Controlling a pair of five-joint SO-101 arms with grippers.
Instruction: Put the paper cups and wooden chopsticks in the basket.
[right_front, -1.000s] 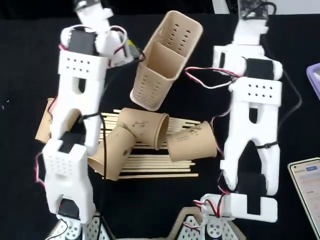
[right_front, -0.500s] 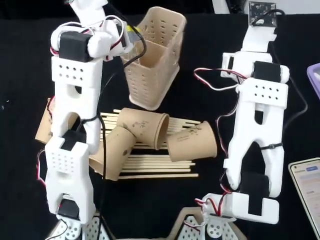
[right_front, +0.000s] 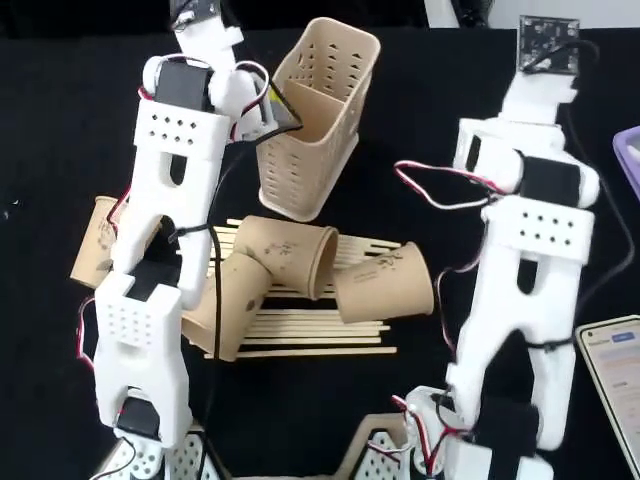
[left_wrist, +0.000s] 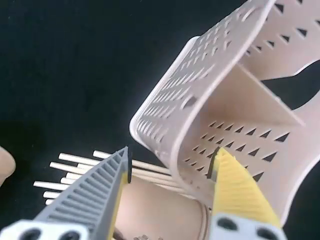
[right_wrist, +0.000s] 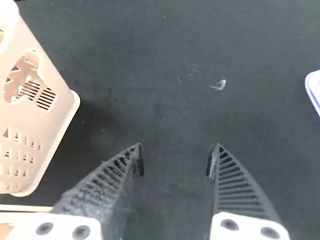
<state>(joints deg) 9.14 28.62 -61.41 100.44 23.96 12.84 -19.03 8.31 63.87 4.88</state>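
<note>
The left gripper (left_wrist: 170, 155) has its fingers spread, one on each side of the wall of the tipped basket (right_front: 315, 120). The right gripper (right_wrist: 175, 160) gapes over the black table (right_front: 60, 130). Paper cups (right_front: 385, 283) lie on top of the chopsticks (right_front: 320, 335). A phone (right_front: 612, 370) sits by the right arm.

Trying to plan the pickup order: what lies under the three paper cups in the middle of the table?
Wooden chopsticks lie under the paper cups, with their ends sticking out past them. Their covered stretches, and so their number, cannot be seen.
</note>
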